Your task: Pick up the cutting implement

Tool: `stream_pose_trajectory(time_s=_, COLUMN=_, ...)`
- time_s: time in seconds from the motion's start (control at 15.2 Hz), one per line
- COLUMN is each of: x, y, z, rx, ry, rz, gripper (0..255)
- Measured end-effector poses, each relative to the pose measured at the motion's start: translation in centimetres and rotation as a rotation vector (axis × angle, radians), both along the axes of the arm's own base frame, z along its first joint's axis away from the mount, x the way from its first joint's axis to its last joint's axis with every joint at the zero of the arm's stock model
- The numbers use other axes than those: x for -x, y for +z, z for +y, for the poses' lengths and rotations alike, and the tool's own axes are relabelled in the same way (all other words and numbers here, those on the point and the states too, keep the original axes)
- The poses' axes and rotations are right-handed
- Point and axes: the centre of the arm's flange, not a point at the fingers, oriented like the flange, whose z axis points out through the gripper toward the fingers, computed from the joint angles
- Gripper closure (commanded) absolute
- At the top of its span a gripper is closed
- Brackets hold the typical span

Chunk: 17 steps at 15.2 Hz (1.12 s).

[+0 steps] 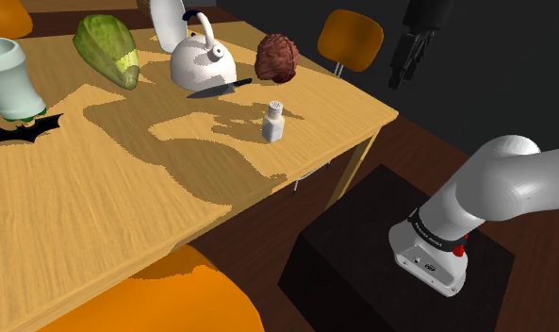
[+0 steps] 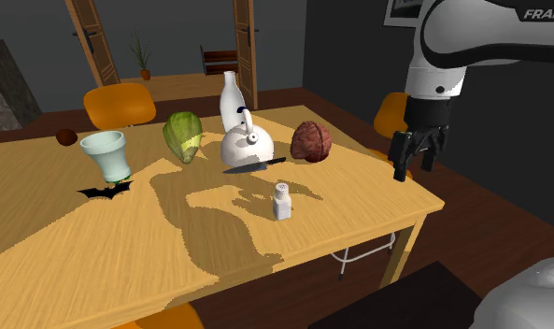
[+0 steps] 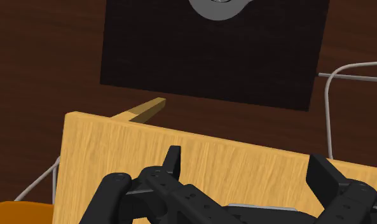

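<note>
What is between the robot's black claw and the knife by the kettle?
In the second exterior view, the stretch from gripper to knife is mostly bare table; a reddish-brown lumpy ball sits just behind that line.

A white kettle (image 1: 202, 64), green cabbage (image 1: 107, 49) and shaker (image 1: 273, 123) stand on the wooden table (image 1: 98, 207).

Rectangular light-yellow table (image 1: 126, 198): was wood, grain visible, top smooth.
Rounded white kettle (image 1: 204, 66): looked smooth and glossy.
Slim dark knife (image 1: 221, 90): appeared matt; material could not be told.
Reddish-brown lumpy ball (image 1: 277, 57): was rough and wrinkled.
Green leafy head (image 1: 107, 49): looked dull and veined.
Black box stand (image 1: 381, 245): was matt.
White arm (image 1: 513, 184): showed smooth, soft sheen.
All-black two-finger gripper (image 2: 412, 171): looked matt.
</note>
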Motion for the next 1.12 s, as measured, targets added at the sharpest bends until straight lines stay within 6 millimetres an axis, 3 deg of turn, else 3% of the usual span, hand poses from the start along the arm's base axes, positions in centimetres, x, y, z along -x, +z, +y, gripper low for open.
stream_pose_trajectory(time_s=0.13, x=0.0, y=-0.2, z=0.5, rx=-0.003, ry=-0.017, rz=-0.003, gripper=0)
stream_pose_trajectory(time_s=0.26, x=0.1, y=-1.1, z=2.2, rx=-0.013, ry=-0.076, rz=-0.011, gripper=0)
stream_pose_trajectory(time_s=1.12, x=-5.2, y=-5.7, z=14.6, rx=-0.102, ry=-0.572, rz=-0.076, gripper=0)
